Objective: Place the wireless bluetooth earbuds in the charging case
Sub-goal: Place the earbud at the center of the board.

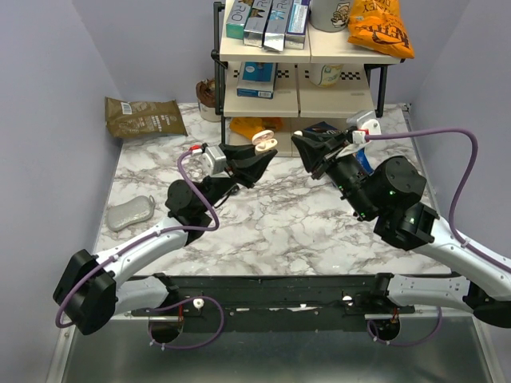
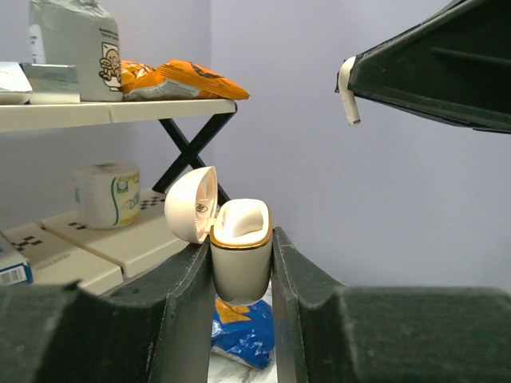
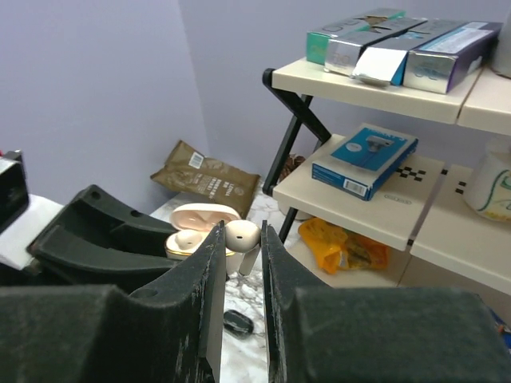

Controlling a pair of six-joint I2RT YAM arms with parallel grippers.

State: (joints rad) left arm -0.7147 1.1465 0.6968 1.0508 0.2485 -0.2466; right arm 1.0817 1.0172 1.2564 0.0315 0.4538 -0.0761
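My left gripper (image 1: 257, 153) is shut on the pale charging case (image 1: 263, 142) and holds it upright above the table with its lid open. In the left wrist view the case (image 2: 241, 259) sits between both fingers, lid (image 2: 190, 205) swung left, a cream bud seated inside. My right gripper (image 1: 302, 144) is shut on a cream-white earbud (image 3: 242, 235), stem pointing down, just right of the case (image 3: 190, 231). That earbud also shows in the left wrist view (image 2: 347, 94), above and right of the case. One black object (image 3: 238, 322) lies on the marble below.
A three-tier shelf rack (image 1: 303, 92) stands at the back with boxes and an orange chip bag (image 1: 382, 28). A brown bag (image 1: 144, 116) lies back left, a grey pouch (image 1: 130, 212) at the left edge. An orange packet (image 1: 251, 126) sits on the rack's bottom shelf.
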